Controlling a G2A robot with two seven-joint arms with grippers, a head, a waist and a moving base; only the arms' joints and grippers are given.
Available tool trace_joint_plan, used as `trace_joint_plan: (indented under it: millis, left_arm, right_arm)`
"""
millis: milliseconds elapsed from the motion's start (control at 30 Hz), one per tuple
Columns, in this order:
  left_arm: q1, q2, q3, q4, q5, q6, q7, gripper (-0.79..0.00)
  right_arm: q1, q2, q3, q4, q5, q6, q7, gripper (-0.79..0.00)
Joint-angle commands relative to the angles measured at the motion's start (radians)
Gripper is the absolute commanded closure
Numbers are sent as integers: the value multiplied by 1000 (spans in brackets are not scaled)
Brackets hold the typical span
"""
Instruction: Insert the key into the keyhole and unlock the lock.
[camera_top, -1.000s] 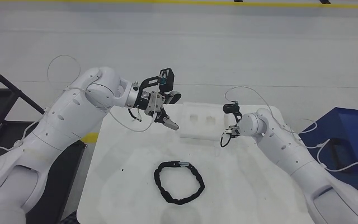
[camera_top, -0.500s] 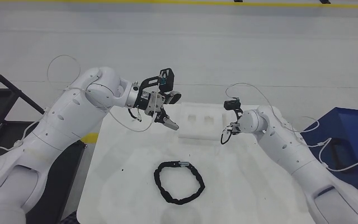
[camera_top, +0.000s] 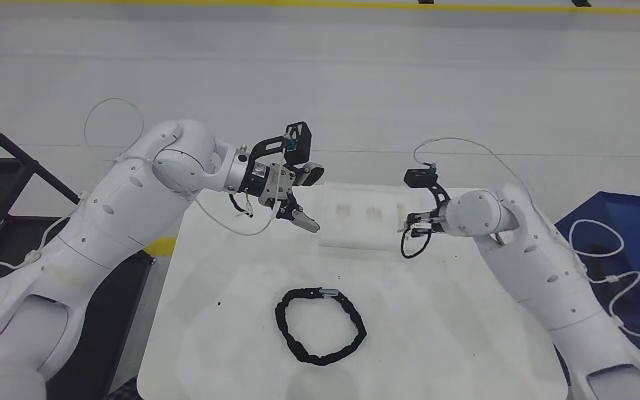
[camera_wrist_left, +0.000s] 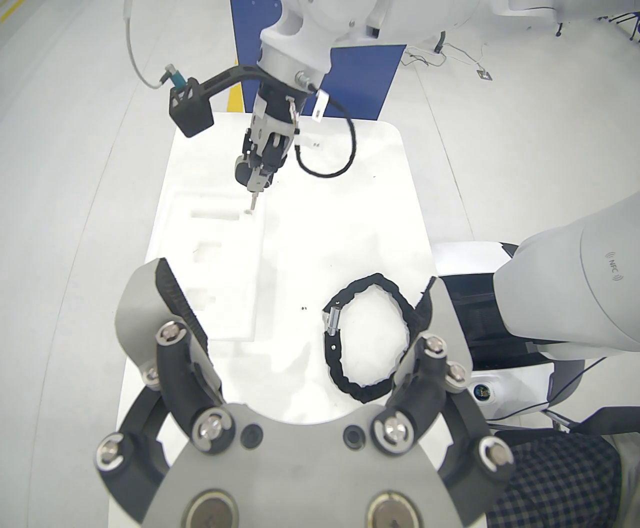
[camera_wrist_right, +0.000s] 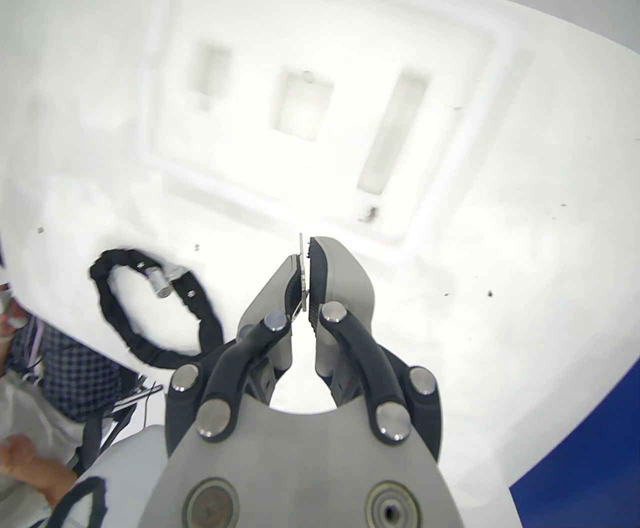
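The right hand (camera_wrist_right: 306, 260) pinches the thin key (camera_wrist_right: 301, 250), well apart from the lock (camera_top: 320, 326) on the surface (camera_top: 450, 330), while the left hand (camera_wrist_left: 295, 285) gapes empty, so the unheld lock may skid and the key twist.

The black fabric-sleeved chain lock (camera_top: 283, 322) lies looped shut on the table (camera_top: 450, 340), its silver cylinder showing, well apart from the thin metal key (camera_wrist_right: 302, 245) pinched in the right gripper (camera_wrist_right: 307, 260).

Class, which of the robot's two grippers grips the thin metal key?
The right gripper, shut on the thin metal key near the white foam tray; the left gripper is open and empty.
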Motion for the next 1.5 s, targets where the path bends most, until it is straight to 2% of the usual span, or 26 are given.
trace_joint_plan:
  millis: [0, 133, 233, 333, 600, 1167, 1300, 1467]
  left_arm:
    - [0, 0, 0, 0, 0, 0, 0, -785]
    - [0, 0, 0, 0, 0, 0, 0, -785]
    - [0, 0, 0, 0, 0, 0, 0, -785]
    - [0, 0, 0, 0, 0, 0, 0, -785]
    - [0, 0, 0, 0, 0, 0, 0, -785]
    - [4, 0, 0, -1, 2, 6, 4, -785]
    - [44, 5, -18, -23, 95, 54, 51, -785]
    - [131, 18, -35, 8, 150, -23, 130, -785]
  right_arm:
    - [-38, 14, 68, -46, 69, -27, 7, 0]
    - [-134, 40, 200, -129, 213, -121, 6, 0]
    - [-197, 53, 292, -141, 417, -249, 54, 0]
    - [-247, 68, 370, -160, 504, -314, 84, 0]
    - [-343, 90, 486, -199, 586, -303, 46, 0]
    - [-351, 93, 496, -200, 601, -302, 41, 0]
    - [-351, 93, 496, -200, 601, -302, 41, 0]
    - [-351, 93, 496, -200, 601, -302, 41, 0]
